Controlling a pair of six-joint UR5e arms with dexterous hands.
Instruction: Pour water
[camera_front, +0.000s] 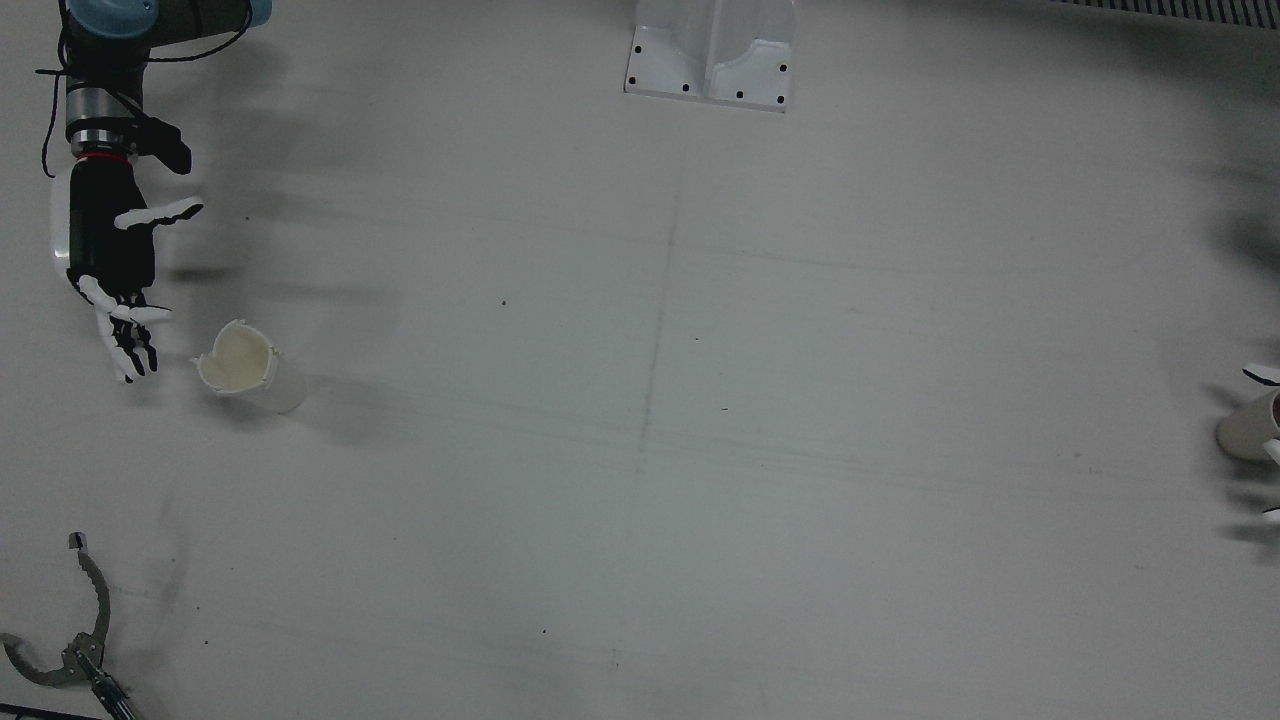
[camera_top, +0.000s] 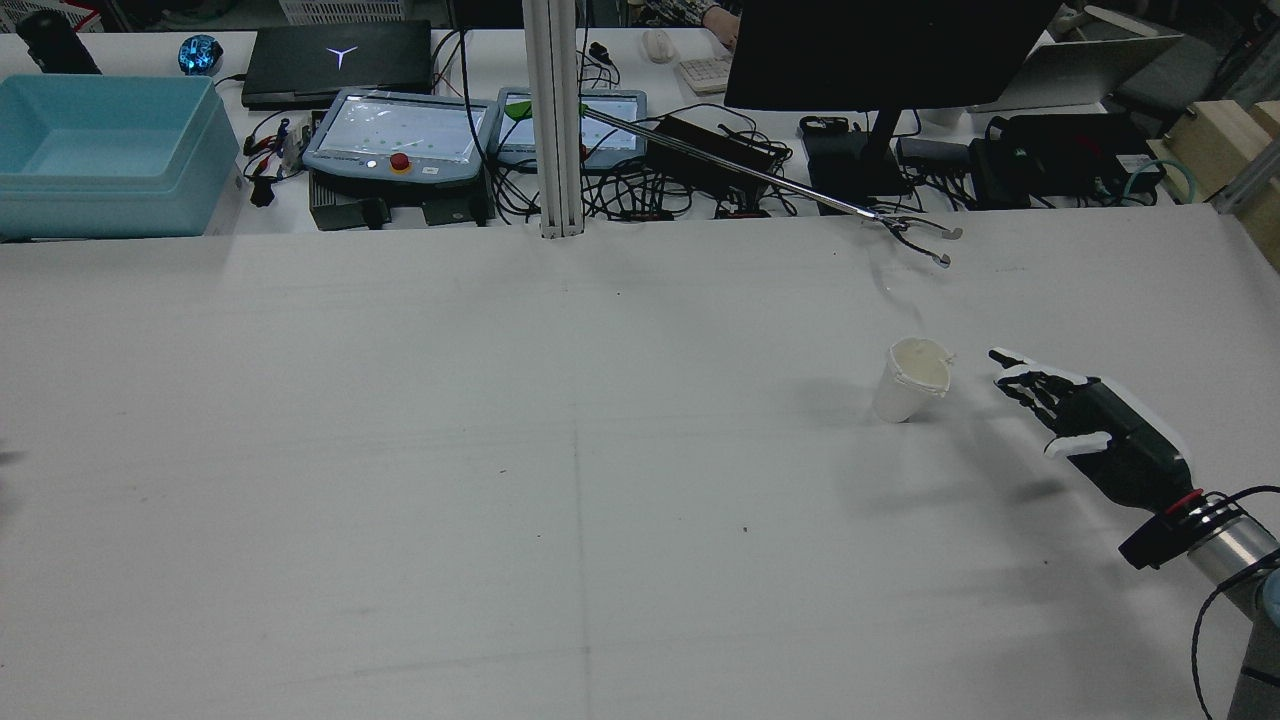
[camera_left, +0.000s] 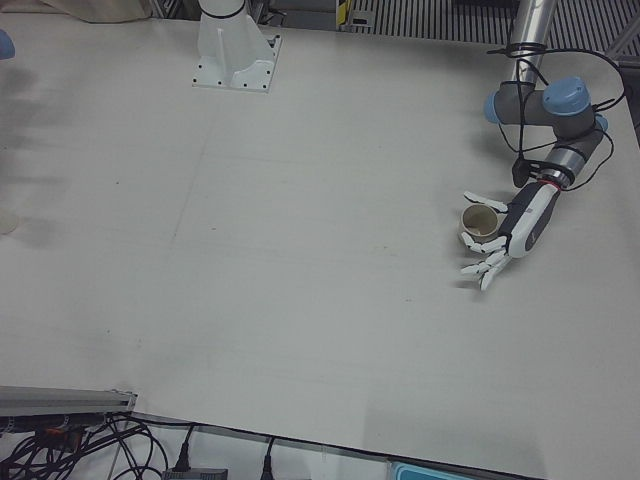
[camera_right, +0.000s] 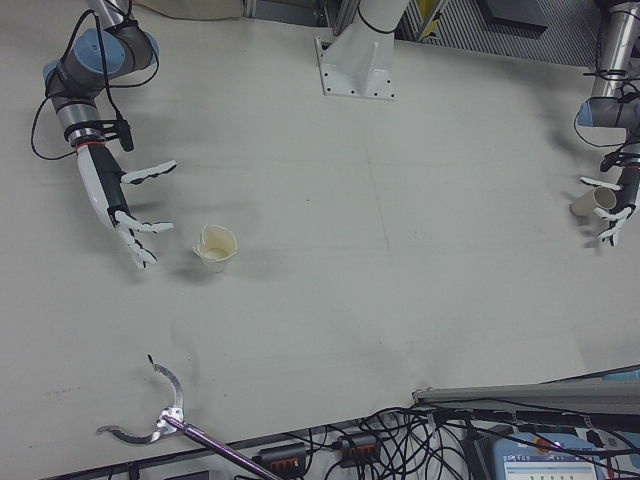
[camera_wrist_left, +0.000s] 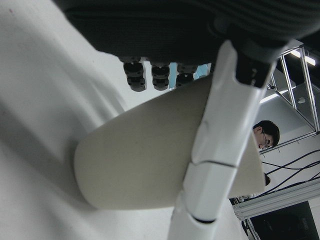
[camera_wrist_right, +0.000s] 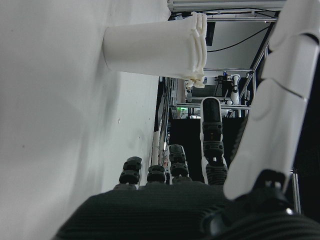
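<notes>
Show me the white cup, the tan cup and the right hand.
white cup (camera_top: 908, 380), rear view, on its outer wall below the torn rim.
tan cup (camera_left: 478, 220), left-front view, on its open mouth.
right hand (camera_top: 1095, 425), rear view, on the black back of the hand.

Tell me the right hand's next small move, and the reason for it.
Probably ease the open right hand slightly away from the white cup and toward the front view's bottom edge. The cup stands upright just beside the fingertips, untouched, while the left hand already flanks its own cup.

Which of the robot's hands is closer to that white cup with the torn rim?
The right hand. It hovers open just beside the torn white cup, not touching. The left hand is far across the table, around a tan cup.
</notes>
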